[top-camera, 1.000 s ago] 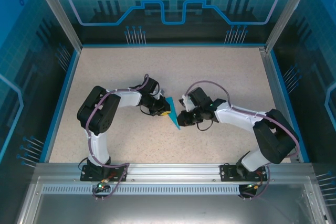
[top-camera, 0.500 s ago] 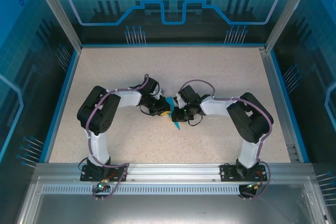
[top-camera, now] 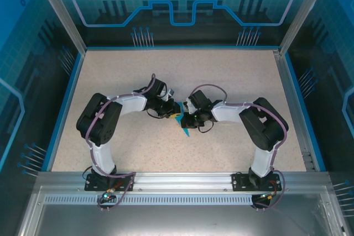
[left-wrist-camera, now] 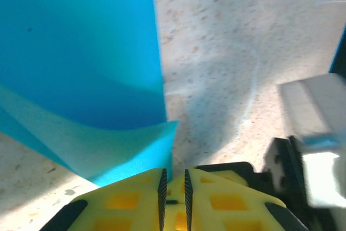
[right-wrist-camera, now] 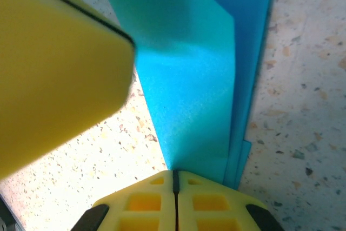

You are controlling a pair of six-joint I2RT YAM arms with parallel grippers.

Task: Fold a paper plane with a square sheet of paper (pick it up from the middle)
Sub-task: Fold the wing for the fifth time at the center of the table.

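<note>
The teal-blue square sheet of paper [top-camera: 186, 130] lies folded into a narrow pointed shape on the table's middle, between both grippers. In the left wrist view the paper [left-wrist-camera: 81, 52] shows a curled-up flap whose corner reaches my left gripper [left-wrist-camera: 175, 174]; its jaws stand a narrow gap apart. My right gripper [right-wrist-camera: 174, 174] is shut, pads together, with its tips over the near edge of the layered paper [right-wrist-camera: 200, 79]. From above, the left gripper [top-camera: 176, 116] and the right gripper [top-camera: 186, 121] nearly touch.
The speckled beige table [top-camera: 221, 70] is ringed by a blue rim and transparent walls. A blurred yellow finger of the left gripper [right-wrist-camera: 54, 68] looms close in the right wrist view. Part of the right arm [left-wrist-camera: 311, 144] sits at the left wrist view's right side.
The right arm swung left and reached the paper, its gripper closing fully. The left gripper's jaws parted slightly, and the left arm's elbow shifted left.
</note>
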